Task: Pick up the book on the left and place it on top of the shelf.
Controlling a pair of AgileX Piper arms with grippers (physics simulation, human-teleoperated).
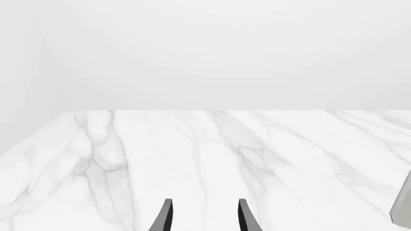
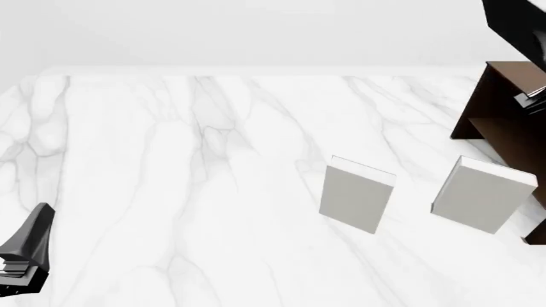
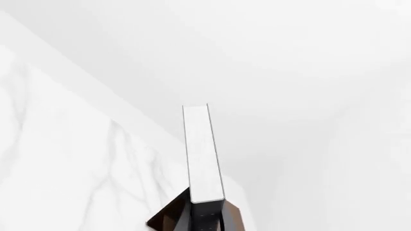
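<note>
The book (image 3: 203,153) has a thin black cover and white page edges. It stands on end between the fingers of my right gripper (image 3: 205,215), which is shut on it. In the front view its black cover (image 2: 517,25) shows at the top right, above the dark brown shelf (image 2: 503,115); part of my right gripper (image 2: 533,101) shows at the frame edge just above the shelf top. The brown shelf (image 3: 165,219) also shows beneath the book in the right wrist view. My left gripper (image 1: 204,217) is open and empty, low over the table at the near left (image 2: 27,249).
Two light grey-white books stand on the marble table (image 2: 188,166), one in the middle right (image 2: 357,194) and one beside the shelf (image 2: 482,194). A grey book edge (image 1: 402,207) shows in the left wrist view. The table's far edge meets a white wall.
</note>
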